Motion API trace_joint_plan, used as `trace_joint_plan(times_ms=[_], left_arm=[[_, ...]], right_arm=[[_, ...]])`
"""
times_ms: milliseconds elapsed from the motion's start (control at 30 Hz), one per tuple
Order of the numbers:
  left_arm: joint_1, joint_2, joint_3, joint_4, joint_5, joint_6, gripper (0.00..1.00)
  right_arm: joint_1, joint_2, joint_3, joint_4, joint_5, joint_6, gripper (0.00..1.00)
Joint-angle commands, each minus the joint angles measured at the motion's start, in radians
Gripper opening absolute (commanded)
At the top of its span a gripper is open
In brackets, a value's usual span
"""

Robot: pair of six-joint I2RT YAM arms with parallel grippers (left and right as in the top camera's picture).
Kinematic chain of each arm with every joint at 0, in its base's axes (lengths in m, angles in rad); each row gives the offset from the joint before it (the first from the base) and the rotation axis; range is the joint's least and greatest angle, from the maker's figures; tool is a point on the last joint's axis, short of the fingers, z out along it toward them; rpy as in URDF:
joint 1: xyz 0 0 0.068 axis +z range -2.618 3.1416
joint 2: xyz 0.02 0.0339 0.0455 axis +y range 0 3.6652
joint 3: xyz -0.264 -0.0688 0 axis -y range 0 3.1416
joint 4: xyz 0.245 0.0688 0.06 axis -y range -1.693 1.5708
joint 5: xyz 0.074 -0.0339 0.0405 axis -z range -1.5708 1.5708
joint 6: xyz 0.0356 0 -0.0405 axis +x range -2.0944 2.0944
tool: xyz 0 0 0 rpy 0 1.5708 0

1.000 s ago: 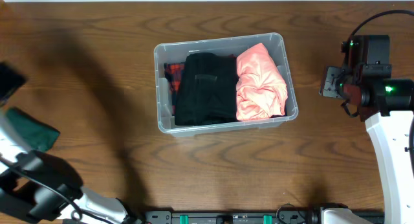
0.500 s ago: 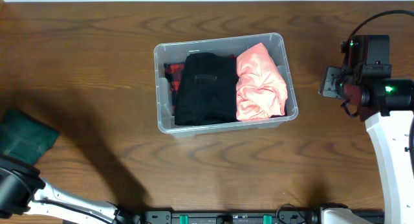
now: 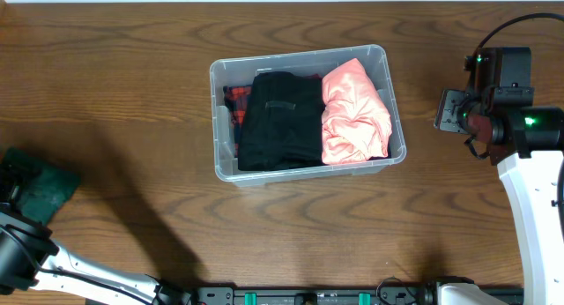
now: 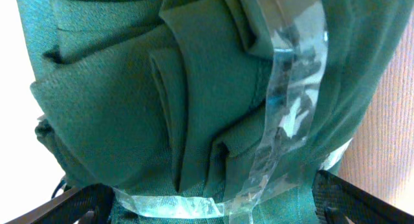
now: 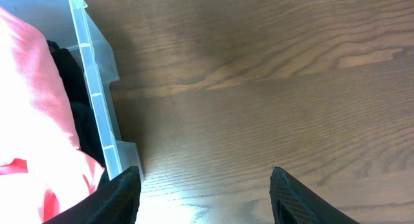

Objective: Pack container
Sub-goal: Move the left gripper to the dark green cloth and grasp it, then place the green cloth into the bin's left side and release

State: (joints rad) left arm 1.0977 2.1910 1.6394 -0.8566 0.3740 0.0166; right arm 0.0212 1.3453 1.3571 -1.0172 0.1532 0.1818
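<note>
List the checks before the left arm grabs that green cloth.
1. Left end effector open, flanking the green cloth: ok.
2. Clear band wraps the bundle: ok.
3. Cloth fully on the table: cannot tell; it lies at the left edge.
4. Free floor in the container: not ok; black garment and pink garment cover most of it.
5. Right end effector open, outside the container: ok.

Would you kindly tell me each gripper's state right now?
Left gripper: jaws open around the green garment, not closed on it.
Right gripper: jaws open, empty, beside the container.
</note>
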Motion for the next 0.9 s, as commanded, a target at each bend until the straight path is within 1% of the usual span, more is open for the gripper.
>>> trace_joint_plan(times_ms=[0, 100, 167, 300, 367, 500, 567, 633, 733, 800, 867], left_arm=[[-0.005, 0.051, -0.076, -0.003, -0.004, 0.013, 0.98], [-0.006, 0.051, -0.085, -0.002, 0.008, 0.012, 0.99], [-0.007, 0.051, -0.085, -0.002, 0.031, 0.01, 0.92], [-0.01, 0.051, -0.085, -0.008, 0.049, 0.009, 0.88], [-0.011, 0.051, -0.085, -0.009, 0.049, 0.009, 0.83], [-0.011, 0.051, -0.085, -0.011, 0.05, 0.009, 0.6], [-0.011, 0.051, -0.085, -0.012, 0.075, 0.009, 0.5], [-0.011, 0.051, -0.085, -0.011, 0.119, 0.009, 0.43], [-0.011, 0.051, -0.084, -0.009, 0.188, 0.009, 0.36], [-0.013, 0.046, -0.084, -0.008, 0.241, 0.01, 0.29], [-0.022, 0.033, -0.084, -0.008, 0.266, 0.01, 0.19]], right_arm=[[-0.009, -0.011, 0.0, 0.001, 0.007, -0.004, 0.62], [-0.009, -0.011, 0.0, 0.002, 0.007, -0.003, 0.62], [-0.009, -0.012, 0.0, 0.002, 0.007, -0.004, 0.62], [-0.009, -0.011, 0.0, -0.001, 0.007, -0.004, 0.63], [-0.009, -0.011, 0.0, -0.002, 0.007, -0.004, 0.62], [-0.009, -0.012, 0.0, -0.002, 0.007, -0.003, 0.62], [-0.009, -0.012, 0.0, -0.002, 0.007, -0.003, 0.63], [-0.009, -0.012, 0.0, -0.002, 0.007, -0.003, 0.63], [-0.009, -0.012, 0.0, -0.003, 0.007, -0.003, 0.63], [-0.009, -0.012, 0.0, -0.003, 0.007, -0.003, 0.63], [-0.009, -0.012, 0.0, -0.004, 0.007, -0.004, 0.63]])
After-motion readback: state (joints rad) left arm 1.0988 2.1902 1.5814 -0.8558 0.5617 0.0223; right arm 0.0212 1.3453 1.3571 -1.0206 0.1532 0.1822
